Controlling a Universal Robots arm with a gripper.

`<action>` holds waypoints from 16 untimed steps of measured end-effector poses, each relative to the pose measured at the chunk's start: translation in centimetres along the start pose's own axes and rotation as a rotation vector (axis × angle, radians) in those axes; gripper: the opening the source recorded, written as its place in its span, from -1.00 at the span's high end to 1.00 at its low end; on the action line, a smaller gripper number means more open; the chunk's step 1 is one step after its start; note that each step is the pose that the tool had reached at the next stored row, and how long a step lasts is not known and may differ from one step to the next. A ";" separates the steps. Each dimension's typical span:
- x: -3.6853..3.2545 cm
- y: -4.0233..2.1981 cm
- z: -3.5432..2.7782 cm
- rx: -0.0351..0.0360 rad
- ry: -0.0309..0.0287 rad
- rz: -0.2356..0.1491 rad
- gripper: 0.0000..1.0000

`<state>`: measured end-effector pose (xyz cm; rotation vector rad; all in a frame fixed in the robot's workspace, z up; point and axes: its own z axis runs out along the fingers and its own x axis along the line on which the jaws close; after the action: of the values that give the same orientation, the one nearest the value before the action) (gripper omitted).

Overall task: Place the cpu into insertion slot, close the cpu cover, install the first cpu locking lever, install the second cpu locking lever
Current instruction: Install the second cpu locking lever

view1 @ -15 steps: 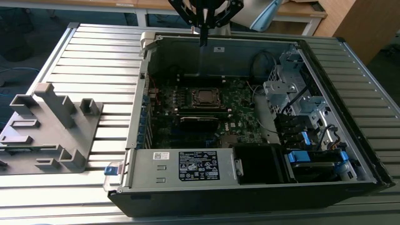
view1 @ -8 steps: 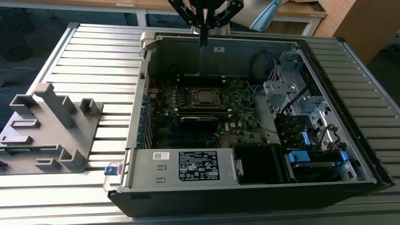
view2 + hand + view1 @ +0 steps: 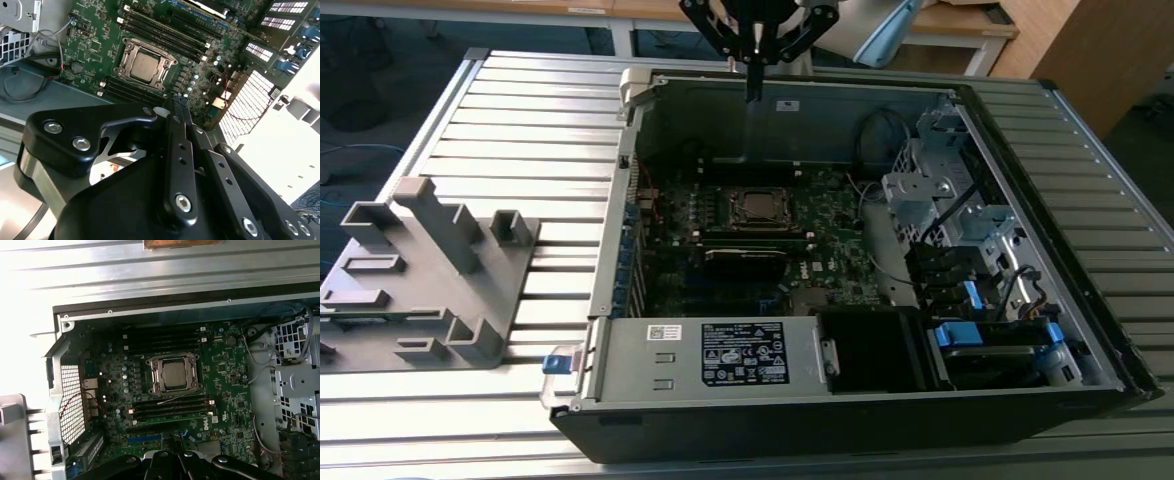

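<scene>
Exterior view: end effector (image 3: 754,75), fingers together and empty, hovering over the case's far wall while the cpu (image 3: 754,208) is sitting in its socket under the closed cpu cover (image 3: 754,193), suggesting the locking-lever steps are in hand.

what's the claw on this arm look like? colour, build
The claw is matte black with long flat fingers drilled with small holes, silver hex bolts at the linkage pivots and a silver metal collar behind. In the exterior view it shows black angled links tapering to a slim tip.

Black hand (image 3: 754,92) aloft, fingers (image 3: 181,150) pressed together, empty, pointing down.
</scene>
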<state>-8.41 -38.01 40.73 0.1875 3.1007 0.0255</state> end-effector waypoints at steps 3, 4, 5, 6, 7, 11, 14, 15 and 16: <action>0.00 0.00 0.01 -0.0002 -0.0001 0.000 0.80; 0.00 0.00 0.06 -0.0004 -0.0002 0.000 0.80; 0.00 0.00 0.14 -0.0004 -0.0002 0.000 0.80; 0.01 -0.01 0.25 -0.0003 -0.0001 0.000 0.80; 0.02 -0.01 0.39 -0.0003 -0.0001 0.000 0.80; 0.03 -0.02 0.99 -0.0003 -0.0002 0.000 0.80; 0.05 -0.03 1.52 -0.0002 -0.0001 0.000 0.80; 0.06 -0.04 1.69 -0.0002 -0.0001 0.000 0.80; 0.07 -0.04 1.87 -0.0002 -0.0001 0.000 0.80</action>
<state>-8.41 -38.02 38.86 0.1876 3.1006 0.0257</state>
